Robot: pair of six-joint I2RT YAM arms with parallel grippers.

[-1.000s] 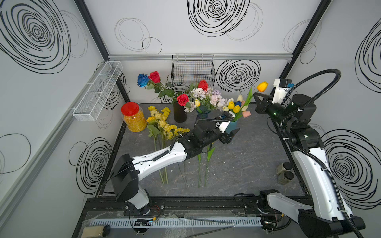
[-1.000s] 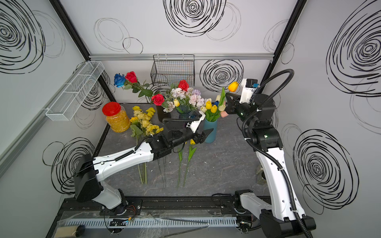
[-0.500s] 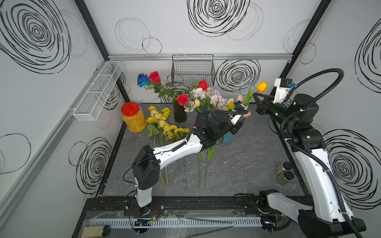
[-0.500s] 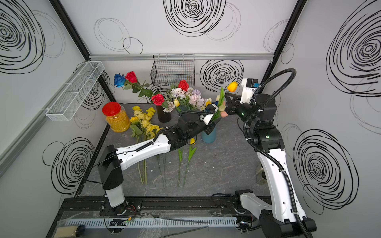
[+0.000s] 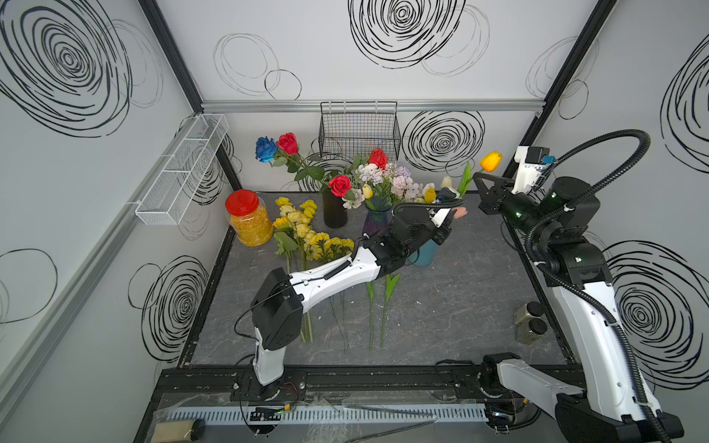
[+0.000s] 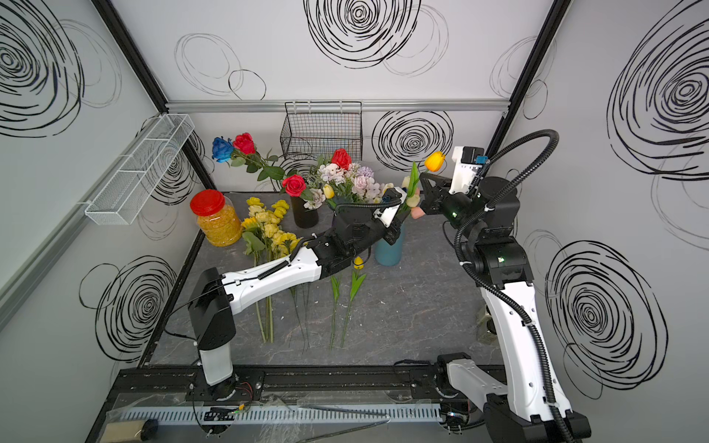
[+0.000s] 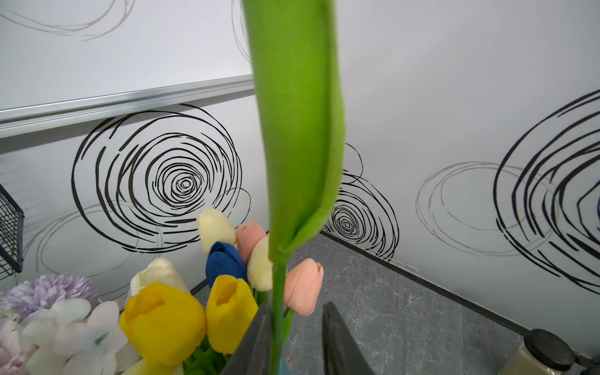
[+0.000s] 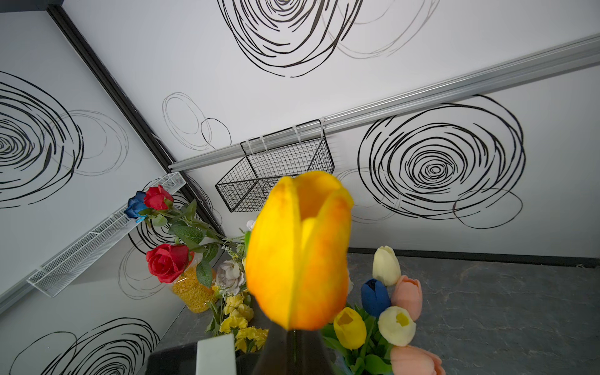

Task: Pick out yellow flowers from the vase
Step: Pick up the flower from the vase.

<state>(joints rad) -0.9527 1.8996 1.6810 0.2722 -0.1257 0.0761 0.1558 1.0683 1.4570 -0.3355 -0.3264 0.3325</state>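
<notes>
My right gripper (image 5: 478, 178) is shut on the stem of a yellow-orange tulip (image 5: 491, 161), held high at the back right. Its bloom (image 8: 298, 253) fills the right wrist view. The tulip's green stem (image 7: 278, 308) and leaf (image 7: 298, 130) run down between the jaws of my left gripper (image 7: 297, 308). The stem lies against one finger, with a gap to the other. Just below stands the blue vase (image 5: 422, 255) with yellow tulips (image 7: 162, 321), and white, pink and blue ones. More yellow flowers (image 5: 303, 230) lie on the table at the left.
A purple vase (image 5: 376, 222) of pale blooms and a black vase (image 5: 334, 214) of red roses stand at the back. A red-lidded jar (image 5: 245, 222) is back left, two small jars (image 5: 531, 322) at the right edge. A wire basket (image 5: 358, 126) hangs on the back wall.
My left arm has stretched toward the back right, up to the blue vase, and its jaws have narrowed around the hanging stem. The right arm has stayed almost still with the tulip.
</notes>
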